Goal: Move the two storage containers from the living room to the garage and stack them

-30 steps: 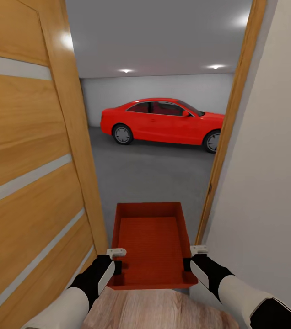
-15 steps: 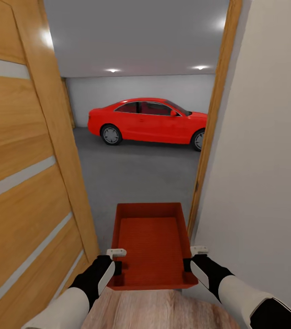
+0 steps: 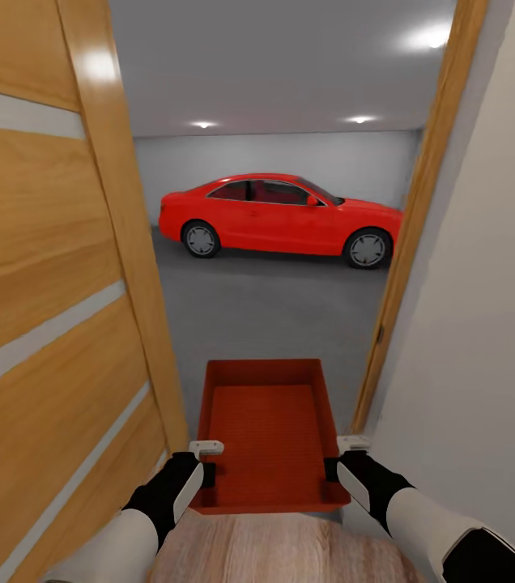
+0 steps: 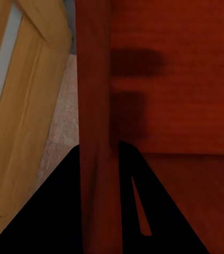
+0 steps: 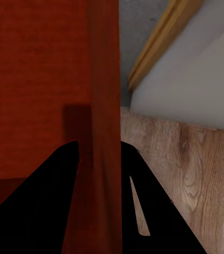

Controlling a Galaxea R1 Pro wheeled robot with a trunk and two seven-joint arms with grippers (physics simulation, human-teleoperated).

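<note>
I carry one red-orange storage container [image 3: 267,429] level in front of me, open side up and with nothing inside. My left gripper [image 3: 206,470] is shut on its left wall [image 4: 93,132], and my right gripper [image 3: 334,467] is shut on its right wall [image 5: 104,116]. In both wrist views the wall runs between the black fingers. Through the doorway ahead lies the garage with its dark grey concrete floor [image 3: 274,312] and a red car [image 3: 278,214]. The container's far end reaches over the threshold. The second container is out of view.
An open wooden door [image 3: 55,308] with pale stripes stands close on my left. The wooden door frame [image 3: 411,235] and a pale wall [image 3: 484,324] stand close on my right. Light wood plank floor [image 3: 282,546] lies under me.
The camera has swung, so the doorway and car shifted left and then back right in the picture. The container and both grippers keep the same place and hold.
</note>
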